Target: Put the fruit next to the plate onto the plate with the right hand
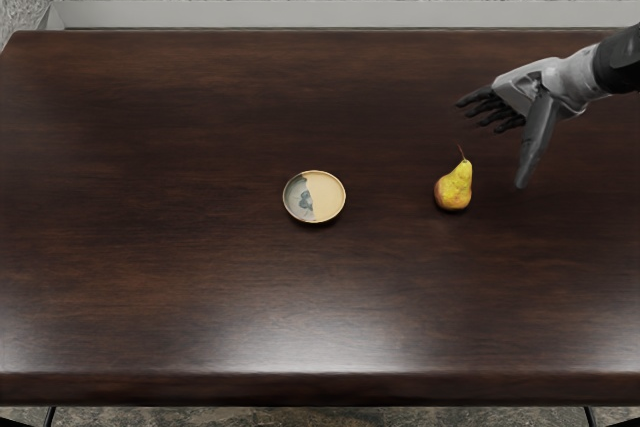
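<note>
A yellow pear (454,187) with a reddish blush stands upright on the dark wooden table, to the right of a small round plate (314,196) with a tan and grey face. The two are well apart. My right hand (508,117) hovers above and to the right of the pear, not touching it. Its fingers are spread, with the thumb pointing down towards the table. The arm comes in from the right edge. No left arm shows.
The dark table (200,277) spans nearly the whole view, with its front edge low in the picture. A pale wall ledge (300,14) runs along the far side.
</note>
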`<state>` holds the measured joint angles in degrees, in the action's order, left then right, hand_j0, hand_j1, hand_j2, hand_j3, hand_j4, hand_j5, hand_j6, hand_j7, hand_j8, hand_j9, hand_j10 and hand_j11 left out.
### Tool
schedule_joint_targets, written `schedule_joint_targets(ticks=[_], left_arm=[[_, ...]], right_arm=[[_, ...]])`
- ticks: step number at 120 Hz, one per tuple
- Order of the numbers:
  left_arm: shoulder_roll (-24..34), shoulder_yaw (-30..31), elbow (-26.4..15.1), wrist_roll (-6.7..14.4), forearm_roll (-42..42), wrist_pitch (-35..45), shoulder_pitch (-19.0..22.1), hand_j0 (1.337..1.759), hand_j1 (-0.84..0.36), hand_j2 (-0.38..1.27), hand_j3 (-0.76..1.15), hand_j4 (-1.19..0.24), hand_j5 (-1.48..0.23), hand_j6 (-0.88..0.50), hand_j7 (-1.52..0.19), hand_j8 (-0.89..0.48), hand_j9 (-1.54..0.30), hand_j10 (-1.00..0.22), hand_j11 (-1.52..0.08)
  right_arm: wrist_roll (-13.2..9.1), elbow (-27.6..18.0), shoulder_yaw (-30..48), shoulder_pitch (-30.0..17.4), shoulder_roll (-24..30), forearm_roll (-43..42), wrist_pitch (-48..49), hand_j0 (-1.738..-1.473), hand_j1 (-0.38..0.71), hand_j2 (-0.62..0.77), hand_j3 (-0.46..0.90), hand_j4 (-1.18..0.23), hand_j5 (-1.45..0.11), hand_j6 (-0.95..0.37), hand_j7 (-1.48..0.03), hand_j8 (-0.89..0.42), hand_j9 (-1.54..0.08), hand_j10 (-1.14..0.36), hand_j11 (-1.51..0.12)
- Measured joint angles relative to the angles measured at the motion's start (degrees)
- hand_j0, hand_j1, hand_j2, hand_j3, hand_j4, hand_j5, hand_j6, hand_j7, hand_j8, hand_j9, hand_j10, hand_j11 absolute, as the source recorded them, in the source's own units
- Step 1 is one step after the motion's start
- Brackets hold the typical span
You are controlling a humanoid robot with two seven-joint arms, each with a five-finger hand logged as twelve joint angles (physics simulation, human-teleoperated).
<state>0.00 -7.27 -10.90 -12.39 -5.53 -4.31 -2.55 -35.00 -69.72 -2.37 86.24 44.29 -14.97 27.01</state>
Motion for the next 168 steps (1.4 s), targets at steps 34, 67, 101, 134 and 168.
schedule_joint_targets(ticks=[34,67,101,134,168], left_arm=[[0.0,0.01,0.0,0.0,0.01,0.0,-0.26,1.658,0.34,0.0,0.0,-0.01,-0.01,-0.01,-0.01,-0.01,-0.01,-0.01,-0.01],[0.0,-0.03,0.0,0.0,0.0,0.0,-0.26,1.658,0.34,0.0,0.0,-0.01,-0.01,-0.01,-0.01,-0.01,-0.01,-0.01,-0.01],[0.0,-0.03,0.0,0.0,0.01,0.0,-0.26,1.658,0.34,0.0,0.0,-0.01,-0.01,-0.01,-0.01,-0.01,-0.01,-0.01,-0.01],[0.0,-0.03,0.0,0.0,0.01,-0.01,-0.22,1.658,0.34,0.0,0.0,-0.01,-0.01,-0.01,-0.01,-0.01,-0.01,-0.01,-0.01],[0.0,-0.03,0.0,0.0,0.03,0.0,-0.18,1.658,0.34,0.0,0.0,-0.01,-0.01,-0.01,-0.01,-0.01,-0.01,-0.01,-0.01]], right_arm=[[0.0,-2.21,-3.79,0.33,-4.81,-10.95,-13.51,-1.658,-0.35,0.0,0.0,0.0,0.0,0.0,0.0,0.0,0.0,0.0,0.0],[0.0,-7.95,-7.39,-2.81,-5.43,-15.06,-24.27,-1.658,-0.31,-0.01,0.0,-0.04,-0.05,-0.04,-0.05,-0.04,-0.05,-0.04,-0.05],[0.0,-9.73,-8.03,-7.78,-7.43,-17.2,-35.99,-1.658,-0.24,-0.02,0.0,-0.09,-0.12,-0.09,-0.12,-0.09,-0.12,-0.09,-0.12],[0.0,-10.04,-8.22,-10.33,-10.52,-19.5,-44.05,-1.658,-0.22,-0.02,0.0,-0.11,-0.14,-0.11,-0.14,-0.11,-0.14,-0.11,-0.14],[0.0,-10.52,-8.35,-11.42,-11.6,-20.2,-46.14,-1.658,-0.21,-0.02,0.0,-0.12,-0.15,-0.12,-0.15,-0.12,-0.15,-0.12,-0.15]])
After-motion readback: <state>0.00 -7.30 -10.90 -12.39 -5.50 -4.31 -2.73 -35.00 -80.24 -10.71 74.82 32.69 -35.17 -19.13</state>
